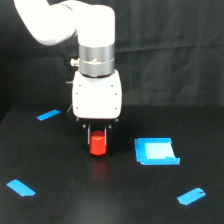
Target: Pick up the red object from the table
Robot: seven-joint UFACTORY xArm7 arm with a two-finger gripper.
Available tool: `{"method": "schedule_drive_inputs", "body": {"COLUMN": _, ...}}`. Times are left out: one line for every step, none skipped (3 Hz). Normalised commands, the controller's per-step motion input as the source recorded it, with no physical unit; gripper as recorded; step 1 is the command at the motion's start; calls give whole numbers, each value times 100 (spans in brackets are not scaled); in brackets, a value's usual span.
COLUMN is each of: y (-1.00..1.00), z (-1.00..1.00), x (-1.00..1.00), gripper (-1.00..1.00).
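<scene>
Red object: I see the red object point(98, 143) a little left of frame centre, directly under the arm's white wrist housing, standing upright with its long axis vertical.
Table: its lower end looks to meet the table point(100, 200), though I cannot rule out a slight lift from this angle.
Gripper: the gripper point(98, 136) points straight down; its dark fingers sit on either side of the block's upper part.
Jaw state: apart just enough to straddle the block; I cannot tell whether the pads are pressing on it.
Key relation: the block lies between the fingers, not to one side, so no sideways correction looks needed.
My read: what the next move turns on is a firm squeeze before rising.
Neighbours: blue square piece point(156, 151) well to the right of centre, clear of the fingers.
</scene>
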Motion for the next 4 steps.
{"method": "schedule_drive_inputs", "body": {"y": 4, "z": 92, "x": -2, "gripper": -92}}
{"method": "schedule_drive_inputs", "body": {"y": -4, "z": 98, "x": 2, "gripper": -97}}
{"method": "schedule_drive_inputs", "body": {"y": -8, "z": 99, "x": -16, "gripper": -99}}
{"method": "schedule_drive_inputs", "body": {"y": 1, "z": 99, "x": -1, "gripper": -99}}
